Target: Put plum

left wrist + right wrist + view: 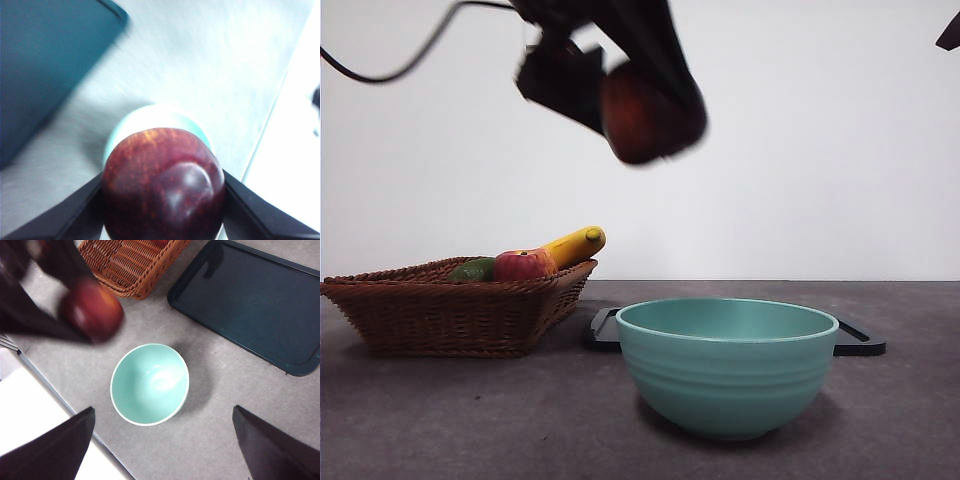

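Observation:
My left gripper (650, 110) is shut on the dark maroon plum (645, 118) and holds it high in the air, above and a little left of the teal bowl (727, 365). In the left wrist view the plum (164, 186) sits between the two black jaws, with the bowl (155, 122) below it. The right wrist view shows the plum (92, 310) in that other gripper beside the bowl (150, 384). My right gripper (162, 445) is open and empty, high up to the right of the bowl.
A wicker basket (440, 310) at the left holds a red-and-yellow apple (523, 265), a green fruit (473, 270) and a banana (575, 244). A dark tray (250, 305) lies flat behind the bowl.

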You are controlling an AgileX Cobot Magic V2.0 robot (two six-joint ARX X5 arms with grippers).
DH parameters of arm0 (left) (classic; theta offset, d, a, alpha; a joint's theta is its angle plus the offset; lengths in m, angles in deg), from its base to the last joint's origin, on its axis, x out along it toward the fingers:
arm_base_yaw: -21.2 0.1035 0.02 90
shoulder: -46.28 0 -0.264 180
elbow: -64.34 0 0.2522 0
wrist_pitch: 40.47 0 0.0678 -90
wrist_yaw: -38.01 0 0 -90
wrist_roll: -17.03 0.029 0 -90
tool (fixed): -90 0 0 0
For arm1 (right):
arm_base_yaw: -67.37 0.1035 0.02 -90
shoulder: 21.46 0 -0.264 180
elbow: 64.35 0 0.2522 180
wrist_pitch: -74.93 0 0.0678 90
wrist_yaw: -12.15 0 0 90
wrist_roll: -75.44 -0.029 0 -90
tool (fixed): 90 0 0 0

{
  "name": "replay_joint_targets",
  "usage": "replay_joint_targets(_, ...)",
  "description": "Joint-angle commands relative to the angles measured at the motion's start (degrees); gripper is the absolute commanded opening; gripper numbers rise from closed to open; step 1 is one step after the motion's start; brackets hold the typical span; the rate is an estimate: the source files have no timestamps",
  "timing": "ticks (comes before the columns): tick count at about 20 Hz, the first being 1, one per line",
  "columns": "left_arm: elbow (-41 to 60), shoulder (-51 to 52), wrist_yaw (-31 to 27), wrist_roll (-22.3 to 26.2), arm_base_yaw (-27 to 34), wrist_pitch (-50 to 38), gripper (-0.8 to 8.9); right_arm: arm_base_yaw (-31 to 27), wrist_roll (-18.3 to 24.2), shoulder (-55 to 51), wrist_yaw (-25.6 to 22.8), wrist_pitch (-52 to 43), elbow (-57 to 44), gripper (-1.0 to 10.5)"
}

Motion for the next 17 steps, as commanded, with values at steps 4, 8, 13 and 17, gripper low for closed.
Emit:
replay_joint_targets(4,-1.3,-8.6,-4.1,3.8,-5.6,-1.4,2.46,0.2,0.0,0.5,0.0,-0.6,1.1,4.4)
replay_joint_targets(8,-1.3,-13.6,-8.9,5.1,-8.4,-3.2,2.46,0.2,0.0,0.5,0.0,-0.6,1.1,4.4)
replay_joint_targets(13,-1.3,-17.9,-12.7,7.5,-10.5,-5.5,2.46,0.2,0.0,0.5,0.0,-0.6,1.1,4.4)
replay_joint_targets(17,-1.3,-19.5,-12.7,7.7,-11.0,-5.7,2.48,0.2,0.0,0.5,0.0,-0.6,1.1,4.4)
